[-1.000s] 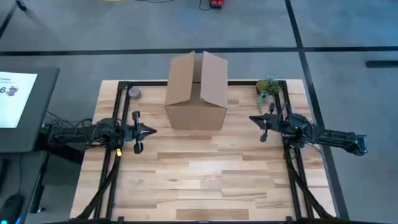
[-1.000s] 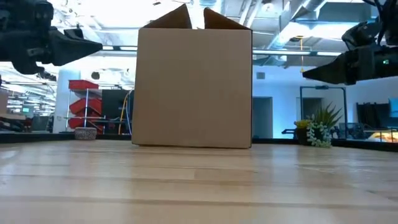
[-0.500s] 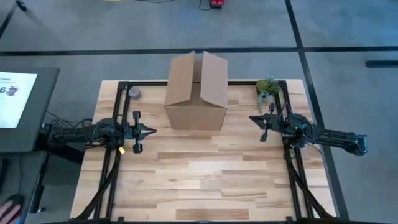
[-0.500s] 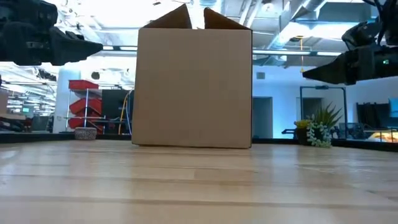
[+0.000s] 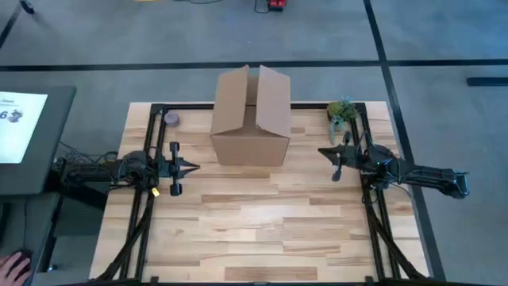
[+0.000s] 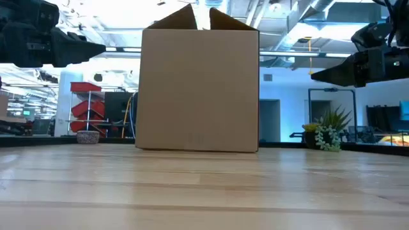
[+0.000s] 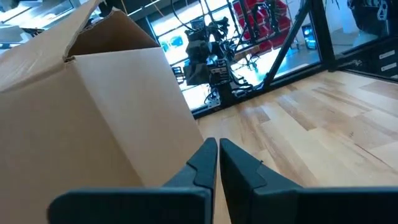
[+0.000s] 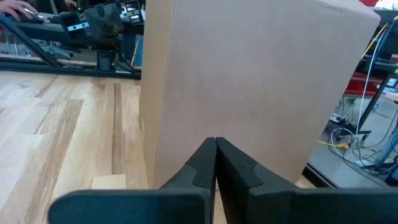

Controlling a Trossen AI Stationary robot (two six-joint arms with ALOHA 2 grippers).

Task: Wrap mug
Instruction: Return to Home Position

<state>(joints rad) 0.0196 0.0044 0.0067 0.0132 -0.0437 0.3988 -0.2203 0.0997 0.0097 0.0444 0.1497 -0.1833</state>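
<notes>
We could not see inside the cardboard box (image 5: 251,119): its top flaps left only a narrow slit, hiding the contents from every view. Both wrist views cut the box off at their edges. A small grey round thing (image 5: 171,119) near the table's (image 5: 262,230) far left corner was too small to name. The high view's lower left corner cropped a person's hand (image 5: 14,262).

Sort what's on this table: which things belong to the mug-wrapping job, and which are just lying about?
Job:
- cardboard box, flaps folded over, mid-back of the table
- left gripper and right gripper, both shut and empty, either side of it

Lying about:
- small plant, back right corner
- small grey round item, back left corner
</notes>
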